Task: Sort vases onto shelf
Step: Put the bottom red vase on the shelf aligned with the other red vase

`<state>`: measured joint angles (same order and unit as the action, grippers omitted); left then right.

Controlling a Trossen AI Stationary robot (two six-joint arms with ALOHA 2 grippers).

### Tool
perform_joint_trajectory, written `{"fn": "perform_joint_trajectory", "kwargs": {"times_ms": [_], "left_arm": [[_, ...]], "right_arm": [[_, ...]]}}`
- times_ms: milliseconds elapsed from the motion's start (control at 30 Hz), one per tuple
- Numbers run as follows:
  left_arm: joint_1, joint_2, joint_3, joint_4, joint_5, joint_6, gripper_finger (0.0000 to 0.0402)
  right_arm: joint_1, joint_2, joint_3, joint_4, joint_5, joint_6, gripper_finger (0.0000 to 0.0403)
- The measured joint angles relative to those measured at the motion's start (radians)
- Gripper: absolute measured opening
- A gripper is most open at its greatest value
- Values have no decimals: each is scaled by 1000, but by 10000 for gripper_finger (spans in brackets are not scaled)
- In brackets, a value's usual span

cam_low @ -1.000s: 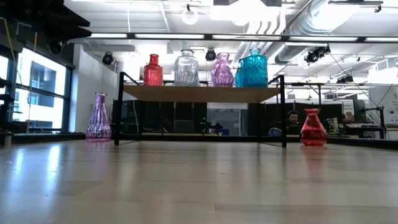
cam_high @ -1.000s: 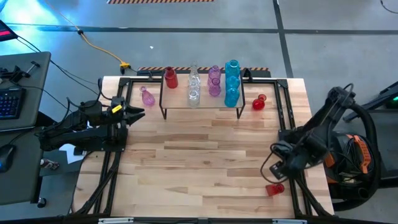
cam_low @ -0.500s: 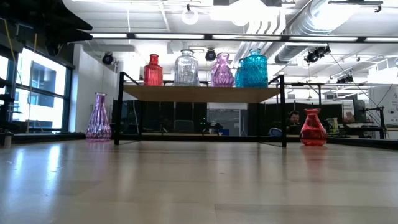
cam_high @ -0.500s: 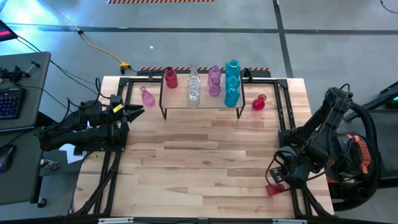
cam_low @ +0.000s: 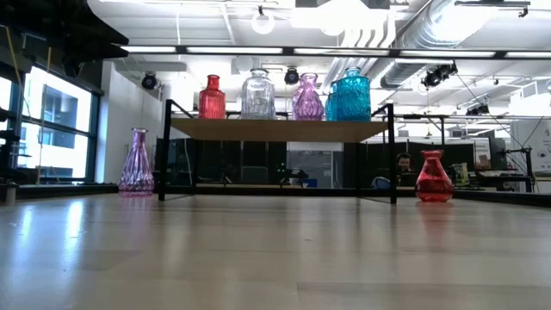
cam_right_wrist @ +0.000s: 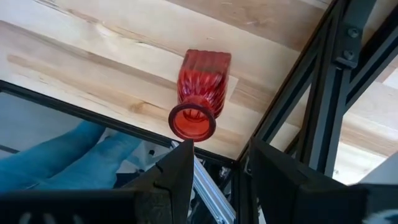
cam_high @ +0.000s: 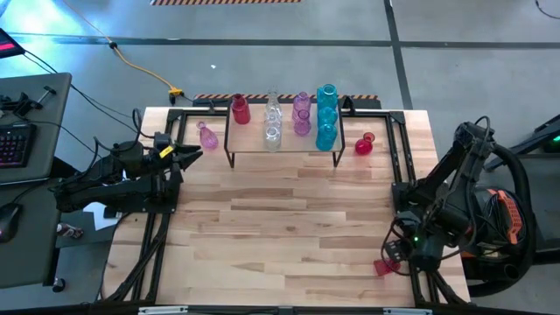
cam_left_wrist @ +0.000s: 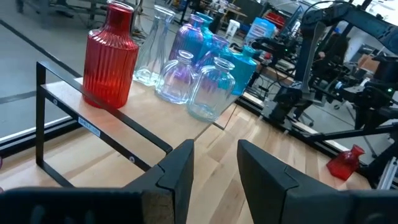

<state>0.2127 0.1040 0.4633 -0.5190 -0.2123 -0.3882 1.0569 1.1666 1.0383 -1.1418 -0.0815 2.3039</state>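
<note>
The shelf (cam_high: 293,145) stands at the table's far middle and bears red (cam_high: 241,109), clear (cam_high: 273,122), purple (cam_high: 302,114) and teal (cam_high: 326,118) vases. A pink vase (cam_high: 207,136) stands on the table to its left, a red one (cam_high: 365,143) to its right. Another red ribbed vase (cam_right_wrist: 200,90) rests on the table at the near right corner, mouth toward my right gripper (cam_right_wrist: 217,171). That gripper hangs open above it, pointing down, apart from it. My left gripper (cam_left_wrist: 214,168) waits open at the table's left edge, facing the shelf (cam_left_wrist: 124,118).
Black metal frame rails (cam_high: 404,166) run along both table sides, one (cam_right_wrist: 323,93) close beside the near red vase. Blue cloth (cam_right_wrist: 81,155) shows below the table's near edge. A desk with a keyboard (cam_high: 13,144) stands to the left. Bare planks (cam_high: 280,219) fill the table's middle.
My right gripper has gone toward the table's near edge and sunk a little, ending over the red vase at the near right corner, and its wrist has rolled. The vases have kept their places.
</note>
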Motion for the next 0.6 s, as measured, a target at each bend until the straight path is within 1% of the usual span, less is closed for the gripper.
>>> {"fn": "perform_joint_trajectory", "kwargs": {"times_ms": [133, 433, 600], "left_arm": [[0, 0, 0, 0, 0, -3, 115], [0, 0, 0, 0, 0, -4, 115], [0, 0, 0, 1, 0, -4, 115]], "right_arm": [[0, 19, 0, -1, 0, 0, 136], [0, 138, 0, 29, -5, -32, 136], [0, 192, 0, 55, -26, -34, 136]]}}
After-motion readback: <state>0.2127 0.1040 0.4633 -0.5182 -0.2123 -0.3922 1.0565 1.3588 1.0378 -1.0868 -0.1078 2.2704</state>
